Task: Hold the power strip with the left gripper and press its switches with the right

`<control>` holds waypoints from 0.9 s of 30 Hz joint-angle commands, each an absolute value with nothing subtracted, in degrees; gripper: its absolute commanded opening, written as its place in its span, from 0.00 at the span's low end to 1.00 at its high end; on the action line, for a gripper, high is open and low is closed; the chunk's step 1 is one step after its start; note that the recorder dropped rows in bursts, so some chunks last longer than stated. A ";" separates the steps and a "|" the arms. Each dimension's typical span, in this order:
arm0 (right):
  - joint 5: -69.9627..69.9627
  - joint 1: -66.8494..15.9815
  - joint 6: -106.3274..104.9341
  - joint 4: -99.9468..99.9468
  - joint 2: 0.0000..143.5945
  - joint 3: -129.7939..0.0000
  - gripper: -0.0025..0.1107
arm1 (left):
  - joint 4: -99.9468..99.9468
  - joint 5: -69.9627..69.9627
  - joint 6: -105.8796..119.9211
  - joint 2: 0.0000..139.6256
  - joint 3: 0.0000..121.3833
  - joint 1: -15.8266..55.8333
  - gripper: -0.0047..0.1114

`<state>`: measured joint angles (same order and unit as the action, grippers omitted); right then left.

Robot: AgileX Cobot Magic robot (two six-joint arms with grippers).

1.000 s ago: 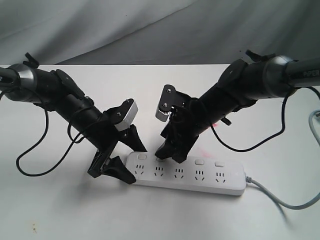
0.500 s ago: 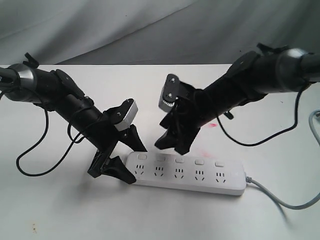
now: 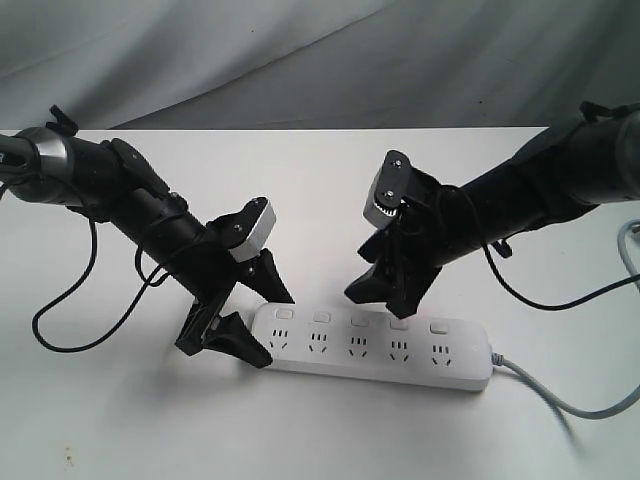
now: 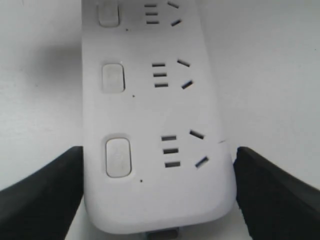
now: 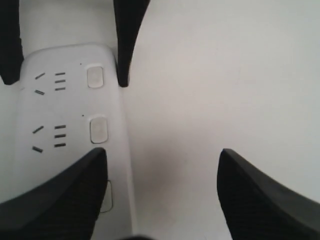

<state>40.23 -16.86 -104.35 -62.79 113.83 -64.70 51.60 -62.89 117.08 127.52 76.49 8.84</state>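
Note:
The white power strip (image 3: 380, 347) lies flat on the white table, its grey cord (image 3: 560, 400) trailing right. My left gripper (image 3: 268, 325) is shut on the strip's left end; in the left wrist view its black fingers (image 4: 45, 192) press both long sides of the power strip (image 4: 150, 110). The row of switches (image 3: 359, 321) runs along the strip's far edge. My right gripper (image 3: 382, 297) hovers open just above the third and fourth switches. In the right wrist view, the right gripper (image 5: 162, 195) has one fingertip over the strip's button row (image 5: 98, 129), the other over bare table.
A grey cloth backdrop (image 3: 300, 60) hangs behind the table. Black cables (image 3: 60, 300) loop from the left arm, and another (image 3: 540, 290) from the right arm. A grey cable (image 3: 630, 250) lies at the right edge.
My right gripper has lifted off the strip near the second and third switches and moved right and slightly up. The left gripper and the strip have stayed still.

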 commanded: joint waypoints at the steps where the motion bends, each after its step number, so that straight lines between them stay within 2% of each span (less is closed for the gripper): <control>1: 39.01 -16.64 -104.84 -63.10 115.22 -63.66 0.54 | 51.69 -62.88 117.37 127.54 76.26 9.27 0.04; 27: 37.13 -16.64 -102.56 -57.22 119.52 -63.12 0.54 | 51.69 -62.88 117.36 127.54 76.26 9.27 0.04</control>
<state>39.88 -16.86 -102.23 -62.89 117.93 -63.65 51.60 -62.89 117.08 127.52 76.49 8.84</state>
